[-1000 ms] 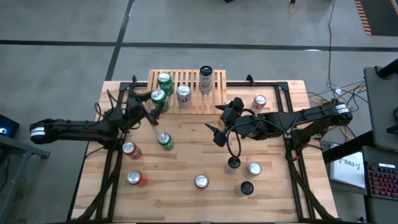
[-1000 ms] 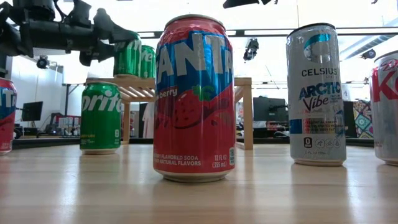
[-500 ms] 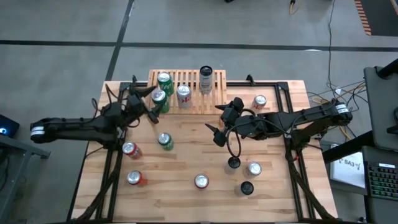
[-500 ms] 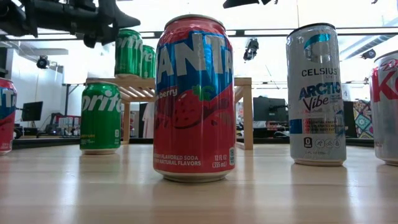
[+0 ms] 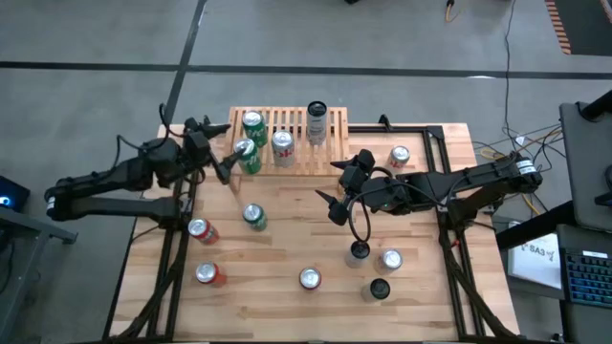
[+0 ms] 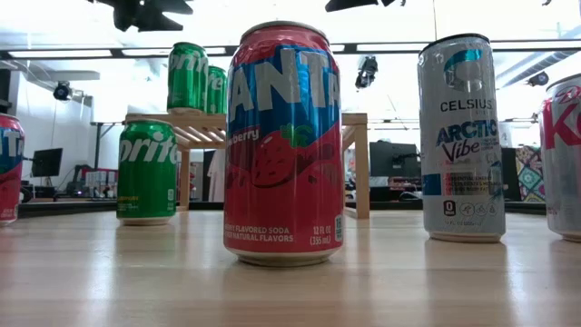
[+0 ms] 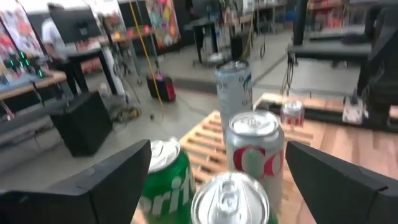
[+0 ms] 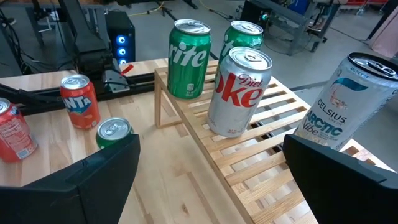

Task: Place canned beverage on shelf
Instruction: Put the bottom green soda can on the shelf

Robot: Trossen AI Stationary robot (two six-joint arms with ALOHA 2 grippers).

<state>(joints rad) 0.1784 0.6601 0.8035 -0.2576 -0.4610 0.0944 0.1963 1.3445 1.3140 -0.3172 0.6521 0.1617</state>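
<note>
Around the plank table we see a grey concrete floor crossed by dark seams and 1 dark line running diagonally. A striped orange-and-black edge shows at the top right corner, with cables trailing over the floor near it. At the right stands a dark desk with a keyboard. Looking level across the table, we see a bright white ceiling with long light strips, a dark monitor at the left, and cluttered benches behind. From the wrist views we see a black box on the floor, colourful posters, and a computer tower with blue lights.
</note>
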